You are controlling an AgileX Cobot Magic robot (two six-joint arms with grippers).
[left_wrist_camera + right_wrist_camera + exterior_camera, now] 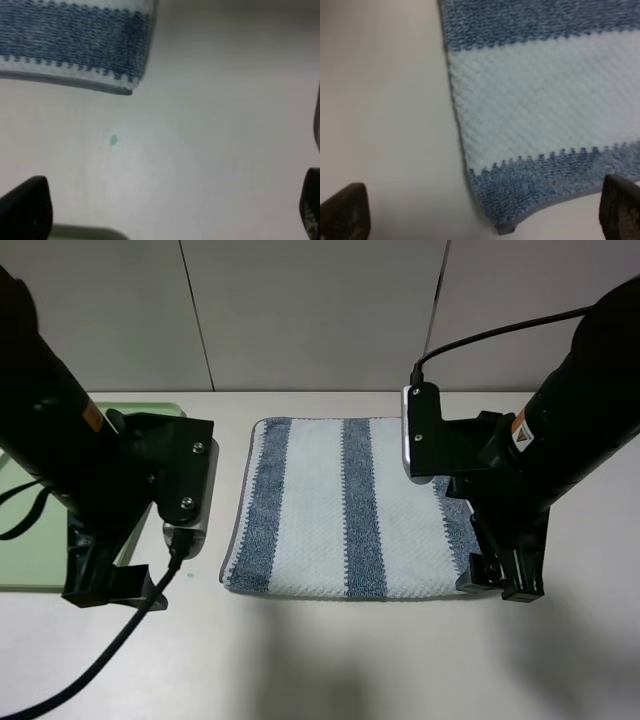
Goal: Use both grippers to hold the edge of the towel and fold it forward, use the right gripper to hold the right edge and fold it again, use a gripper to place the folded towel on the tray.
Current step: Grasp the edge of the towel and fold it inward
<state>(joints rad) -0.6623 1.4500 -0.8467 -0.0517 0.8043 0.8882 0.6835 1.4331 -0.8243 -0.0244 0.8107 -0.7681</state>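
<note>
place: robot lab bench | evidence: plain pale table (330,660), grey panelled wall (300,310)

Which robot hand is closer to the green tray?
Left. The left gripper is right beside the tray; the right gripper is across the towel, far from it.

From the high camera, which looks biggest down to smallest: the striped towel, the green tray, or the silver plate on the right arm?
1. towel
2. tray, partly hidden, so its full size is unsure
3. silver plate, smallest even though it sits nearer the camera
</note>
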